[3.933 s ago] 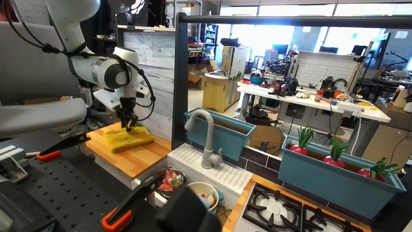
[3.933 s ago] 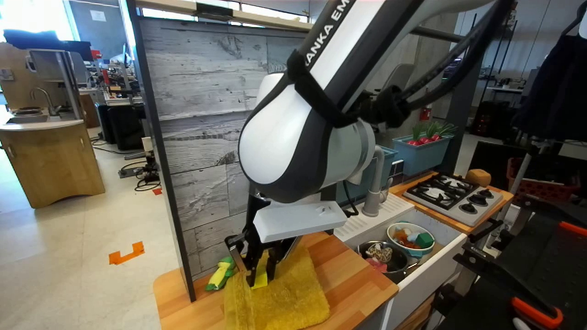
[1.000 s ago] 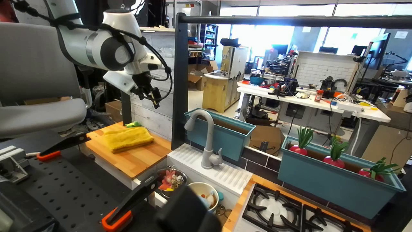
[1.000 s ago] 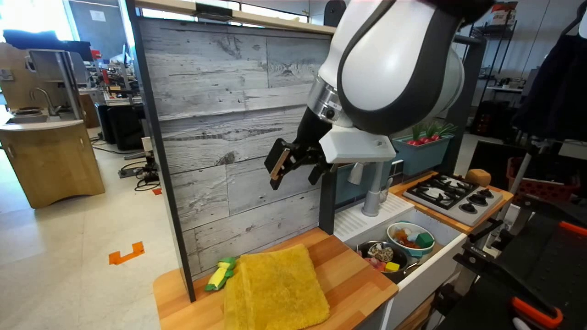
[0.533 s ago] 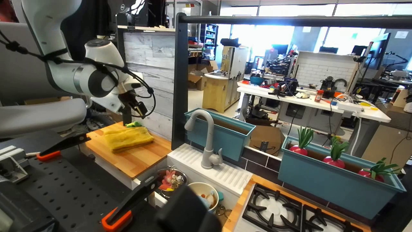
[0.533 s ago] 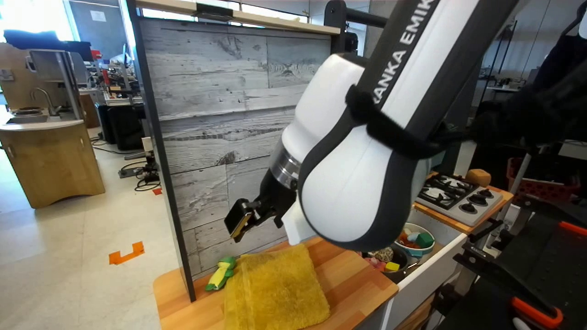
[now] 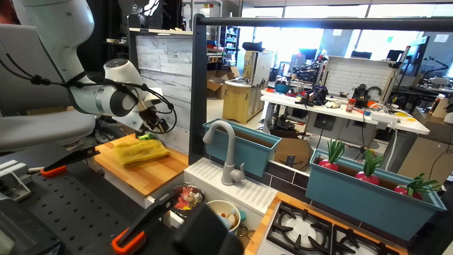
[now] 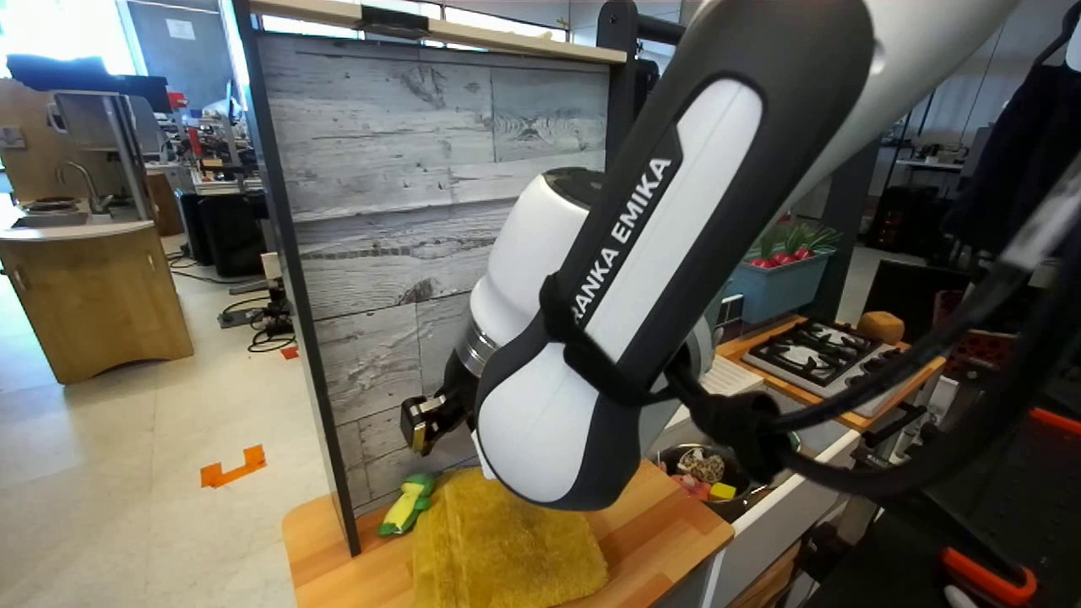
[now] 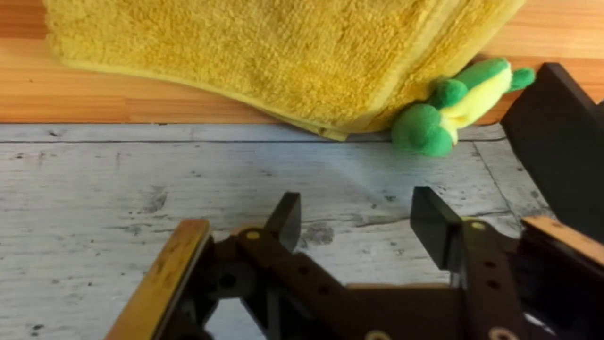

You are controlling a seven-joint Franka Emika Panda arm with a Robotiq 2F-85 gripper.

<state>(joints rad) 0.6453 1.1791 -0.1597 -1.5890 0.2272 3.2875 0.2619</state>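
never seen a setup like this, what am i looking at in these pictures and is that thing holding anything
The white-and-black machine is a robot arm, and the pincer-like tool at its end is the gripper. Two pictures come from cameras standing outside the robot; the third comes from a camera on its wrist, so the gripper's two fingers look large and close. Below the gripper, a wooden worktop carries a yellow cloth, with a small green-and-yellow toy lying at the cloth's edge. A grey plank-patterned panel rises along one side of the worktop. Nothing is held: the fingers stand apart, and the panel shows through the gap between them.
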